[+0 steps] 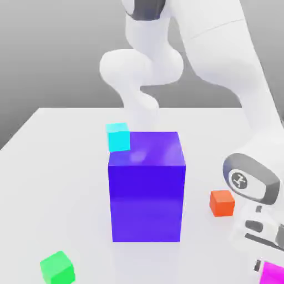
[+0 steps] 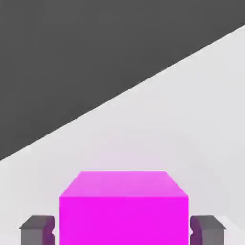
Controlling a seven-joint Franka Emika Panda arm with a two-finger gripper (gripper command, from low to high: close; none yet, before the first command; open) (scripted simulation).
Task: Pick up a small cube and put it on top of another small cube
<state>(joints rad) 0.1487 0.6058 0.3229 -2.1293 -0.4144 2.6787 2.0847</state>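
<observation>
"What do we see closest to us?"

"Along the exterior view's bottom edge, at the right, we see the pink cube (image 1: pixel 273 274), partly cut off by the frame. The hand (image 2: pixel 122 231) is open around it, with one finger (image 2: pixel 38 231) at each of two opposite sides. The cube rests on the surface (image 1: pixel 61 183)."

"And over at the exterior view's left?"

"There we have the green cube (image 1: pixel 57 269), turned at an angle on the surface, well apart from the pink one."

"What comes a little farther back?"

"We find the big blue block (image 1: pixel 146 202) near the middle, standing upright and taller than it is wide. The orange cube (image 1: pixel 222 203) sits on the surface, apart from the block, toward the exterior view's right, near the lower part of the white arm (image 1: pixel 222 50)."

"Do we have anything on the block?"

"Yes, the light-blue cube (image 1: pixel 118 137) is on top, at the edge toward the exterior view's left, and it sticks out a little past that edge."

"And farthest off?"

"We see the arm's upright part rising behind the block, then the far edge of the white surface, and a plain grey background (image 1: pixel 61 50) beyond it."
</observation>
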